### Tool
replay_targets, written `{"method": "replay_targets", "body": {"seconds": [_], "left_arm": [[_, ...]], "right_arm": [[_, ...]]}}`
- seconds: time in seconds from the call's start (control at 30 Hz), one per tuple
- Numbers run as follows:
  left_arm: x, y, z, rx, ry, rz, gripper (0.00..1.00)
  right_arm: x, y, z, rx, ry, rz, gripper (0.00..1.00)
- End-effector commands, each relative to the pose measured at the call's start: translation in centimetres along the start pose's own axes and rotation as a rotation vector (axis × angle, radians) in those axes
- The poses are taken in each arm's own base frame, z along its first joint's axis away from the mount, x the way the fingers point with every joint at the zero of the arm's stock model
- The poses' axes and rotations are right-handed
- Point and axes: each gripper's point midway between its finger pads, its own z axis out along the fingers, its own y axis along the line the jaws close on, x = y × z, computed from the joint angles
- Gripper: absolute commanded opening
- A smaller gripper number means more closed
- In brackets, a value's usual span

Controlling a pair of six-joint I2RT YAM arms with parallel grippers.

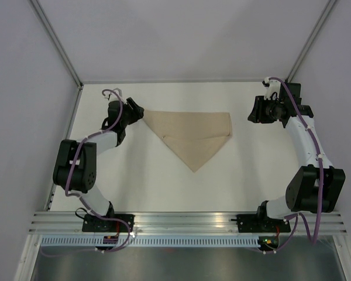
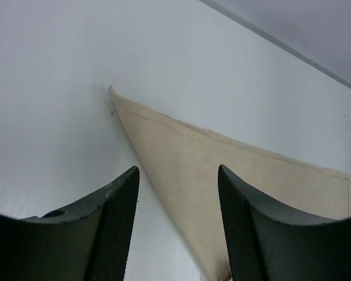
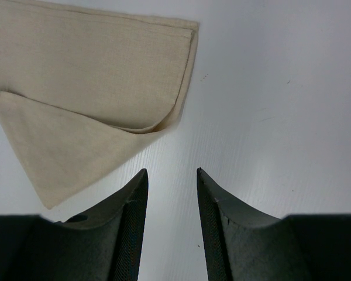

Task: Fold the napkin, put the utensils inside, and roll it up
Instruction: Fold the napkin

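Napkin (image 1: pixel 193 132) lies flat on the white table (image 1: pixel 134 181), folded into a shape with three corners. Its long straight side is the far one, and its point faces the arm bases. A second layer of cloth shows along its right side.

The left gripper (image 1: pixel 139 112) is just beside the napkin's left corner. Its fingers are apart and hold nothing. From its own camera, the cloth shows in the gap between them. I cannot tell if they touch the cloth.

The right gripper (image 1: pixel 254 111) is off to the right of the napkin's right corner, not touching it. Its fingers are apart too, with only bare table between them.
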Motion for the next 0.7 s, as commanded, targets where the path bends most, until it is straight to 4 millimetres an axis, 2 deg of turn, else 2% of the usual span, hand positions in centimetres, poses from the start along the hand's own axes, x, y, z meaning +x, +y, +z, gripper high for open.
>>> {"method": "replay_targets", "body": {"seconds": [0.0, 0.03, 0.07, 0.1, 0.13, 0.17, 0.2, 0.5, 0.67], "left_arm": [[-0.1, 0.2, 2.6, 0.024, 0.069, -0.09, 0.61], [0.0, 0.7, 3.1, 0.012, 0.079, -0.101, 0.61], [1.1, 1.6, 3.9, -0.01, 0.108, -0.111, 0.61], [0.6, 1.7, 4.5, -0.008, 0.105, -0.121, 0.6], [0.9, 2.0, 4.9, -0.017, 0.118, -0.129, 0.6], [1.9, 2.7, 5.5, -0.034, 0.144, -0.136, 0.6], [1.7, 2.8, 5.9, -0.035, 0.142, -0.148, 0.6], [3.8, 3.8, 9.1, -0.03, 0.196, -0.195, 0.59], [4.1, 4.4, 9.6, -0.036, 0.207, -0.224, 0.5]], "right_arm": [[0.0, 0.3, 0.2, -0.022, -0.003, -0.006, 0.45], [0.0, 0.3, 0.3, -0.024, -0.003, -0.005, 0.45], [0.0, 0.3, 0.3, -0.025, -0.004, -0.006, 0.45], [0.0, 0.3, 0.3, -0.025, -0.003, -0.006, 0.45], [0.1, 0.3, 0.3, -0.025, 0.0, -0.005, 0.45], [0.1, 0.3, 0.3, -0.025, -0.001, -0.007, 0.45], [0.1, 0.4, 0.4, -0.026, -0.001, -0.008, 0.45], [0.2, 0.4, 0.7, -0.026, 0.009, -0.009, 0.44], [0.2, 0.3, 0.9, -0.023, 0.01, -0.011, 0.44]]}}
